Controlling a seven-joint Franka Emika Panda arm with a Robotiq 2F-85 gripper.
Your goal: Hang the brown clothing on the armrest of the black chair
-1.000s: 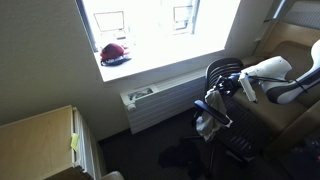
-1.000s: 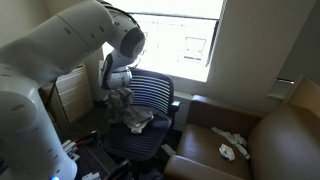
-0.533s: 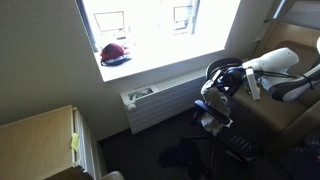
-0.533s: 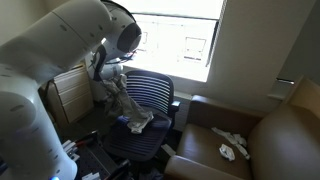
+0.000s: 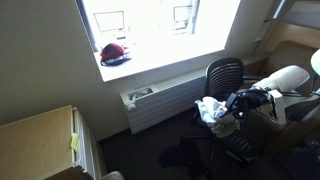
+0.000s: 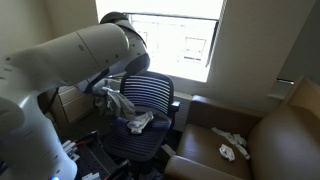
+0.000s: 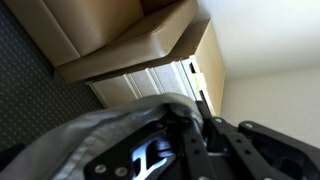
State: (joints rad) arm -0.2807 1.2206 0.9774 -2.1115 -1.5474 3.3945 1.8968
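The black chair shows in both exterior views (image 5: 224, 74) (image 6: 152, 93). The brown clothing, pale grey-brown and crumpled, hangs from my gripper at the chair's side (image 5: 209, 108). In an exterior view it trails from the gripper down onto the seat (image 6: 137, 122). My gripper (image 5: 236, 102) (image 6: 106, 96) is slightly open around the clothing, low beside the chair near its armrest. In the wrist view the clothing (image 7: 90, 138) lies over the dark gripper fingers (image 7: 185, 140), which it partly hides.
A radiator (image 5: 160, 100) runs under the window, with a red hat (image 5: 114, 53) on the sill. A wooden cabinet (image 5: 45, 140) (image 7: 130, 55) stands nearby. A brown leather sofa (image 6: 270, 140) with white items (image 6: 232, 147) is beside the chair.
My gripper has moved up and away from the chair's backrest towards its side, carrying the clothing with it. The clothing now stretches from the seat to the gripper.
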